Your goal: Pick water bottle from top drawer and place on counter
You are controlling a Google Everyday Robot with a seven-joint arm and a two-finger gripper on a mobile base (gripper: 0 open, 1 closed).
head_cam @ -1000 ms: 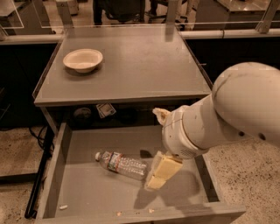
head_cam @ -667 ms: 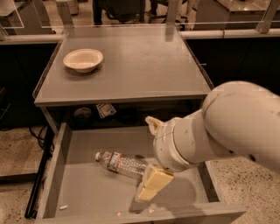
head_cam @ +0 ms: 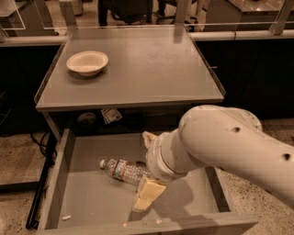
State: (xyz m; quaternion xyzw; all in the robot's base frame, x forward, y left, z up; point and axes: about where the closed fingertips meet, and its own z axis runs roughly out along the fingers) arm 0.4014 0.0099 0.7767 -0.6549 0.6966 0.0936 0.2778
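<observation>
Camera view: bottle [head_cam: 121, 169] lies flat mid-drawer [head_cam: 87, 202], not yet lifted. Gripper [head_cam: 144, 171] sits low in drawer at bottle's base end, fingers spread wide, straddling it. Grasp, lift and counter [head_cam: 147, 64] placement are left to do.

This looks like a lab or office test space. A speckled terrazzo floor [head_cam: 18, 156] runs underneath, and an office chair [head_cam: 128, 9] stands behind a pale ledge [head_cam: 239, 34] with metal posts [head_cam: 281, 16]. A grey tabletop [head_cam: 147, 69] with clear rims sits above an open drawer [head_cam: 92, 197]. The robot's claw [head_cam: 142, 172] hangs in the drawer, fingers spread.
</observation>
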